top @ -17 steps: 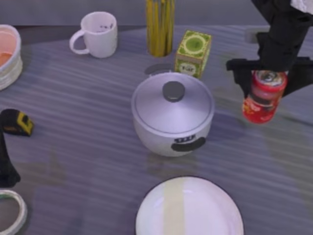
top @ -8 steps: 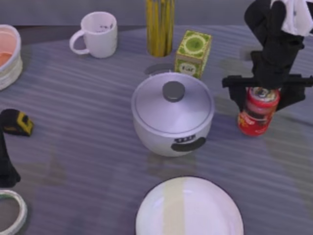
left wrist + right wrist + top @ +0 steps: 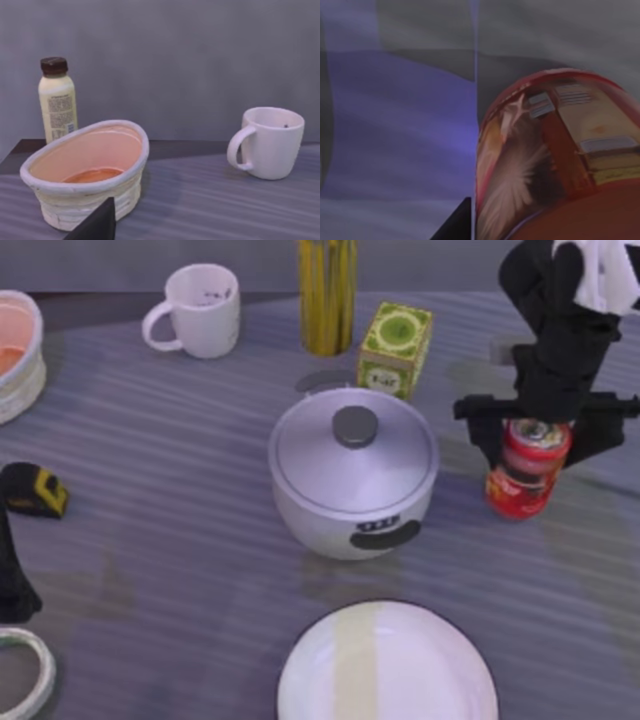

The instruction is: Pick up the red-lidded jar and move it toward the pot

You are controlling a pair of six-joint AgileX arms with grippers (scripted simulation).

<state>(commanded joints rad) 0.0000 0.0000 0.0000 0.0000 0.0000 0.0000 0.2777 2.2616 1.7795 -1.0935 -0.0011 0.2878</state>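
The red-lidded jar (image 3: pixel 525 475) is upright just right of the pot, with a small gap between them. My right gripper (image 3: pixel 545 435) comes down from above and is shut on its upper part, hiding most of the lid. The jar (image 3: pixel 560 165) fills the lower right of the right wrist view, with one dark fingertip (image 3: pixel 457 225) against its side. The silver-grey pot (image 3: pixel 352 472), with domed lid, dark knob and black handle, sits at the table's middle. My left gripper (image 3: pixel 12 575) is parked at the left edge, open, one fingertip (image 3: pixel 100 225) showing.
A green-and-yellow box (image 3: pixel 394 348) and a yellow container (image 3: pixel 327 295) stand behind the pot. A white mug (image 3: pixel 200 310) is at the back left, a basket (image 3: pixel 15 350) at the far left. A white plate (image 3: pixel 385 665) lies in front of the pot.
The right gripper has come down with the jar and shifted a little left toward the pot. Over the last half second it has hardly moved. The left arm is still.
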